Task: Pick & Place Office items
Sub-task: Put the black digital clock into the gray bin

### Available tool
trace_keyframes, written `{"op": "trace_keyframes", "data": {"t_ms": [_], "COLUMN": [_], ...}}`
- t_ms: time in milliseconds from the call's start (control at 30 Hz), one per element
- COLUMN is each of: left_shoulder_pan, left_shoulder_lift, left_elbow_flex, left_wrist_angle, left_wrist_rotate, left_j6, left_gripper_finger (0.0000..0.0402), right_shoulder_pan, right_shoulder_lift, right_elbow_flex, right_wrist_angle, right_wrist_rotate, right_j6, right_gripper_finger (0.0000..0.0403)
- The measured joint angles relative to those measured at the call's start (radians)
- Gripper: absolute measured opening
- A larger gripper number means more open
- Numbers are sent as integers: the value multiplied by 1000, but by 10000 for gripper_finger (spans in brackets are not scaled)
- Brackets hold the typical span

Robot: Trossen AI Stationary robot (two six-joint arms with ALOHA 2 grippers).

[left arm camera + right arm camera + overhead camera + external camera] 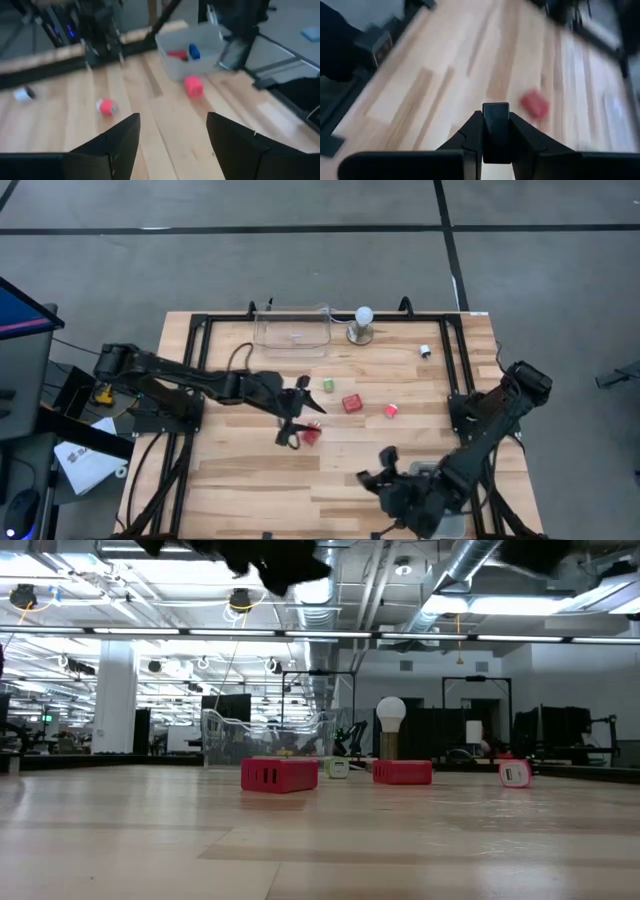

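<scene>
Office items lie on the wooden table: a red block [311, 435], a second red block [352, 403], a small red piece [391, 410], a green one [328, 384] and a black-and-white one [425, 351]. My left gripper [295, 415] hovers mid-table beside the first red block, open, with nothing between its fingers [172, 145]. My right gripper [378, 472] is near the front edge, right of centre, shut on a small black piece [496, 131]. A grey bin [192, 50] holds a red and a blue piece. My right gripper pinches the small black piece [496, 120] between its two fingers, one on each of its sides. The piece stands out past the fingertips and is lifted clear of the table. The fingers slant downward over the boards.
A clear plastic box [292, 330] and a white bulb on a round metal base [362, 325] stand at the far edge. Black frame rails [455, 370] run along the table's sides. The grey bin [430, 472] sits near the right arm. Bare boards lie at the front left.
</scene>
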Motion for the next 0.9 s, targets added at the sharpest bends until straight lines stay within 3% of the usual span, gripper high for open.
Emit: {"op": "trace_keyframes", "data": {"t_ms": [167, 467, 567, 667, 900], "left_shoulder_pan": [-46, -175, -208, -241, -292], "left_shoulder_lift": [-183, -481, -557, -607, -632], "left_elbow_flex": [-77, -309, -349, -375, -387], "left_wrist_angle": [-12, 88, 99, 100, 109], "left_wrist_rotate": [-34, -231, -262, -285, -302], "left_j6": [24, 26, 20, 20, 26], "left_gripper_finger": [227, 227, 227, 227, 227], "right_shoulder_pan": [84, 242, 276, 291, 325], "right_shoulder_lift": [-4, -84, -101, -97, -46], "right_elbow_flex": [0, 48, 51, 51, 50], "right_wrist_angle": [-277, -683, -781, -846, -847], "right_wrist_rotate": [70, 238, 202, 85, -83], "right_j6": [459, 1184, 1381, 1531, 1724], "right_gripper_finger": [55, 55, 55, 55, 55]}}
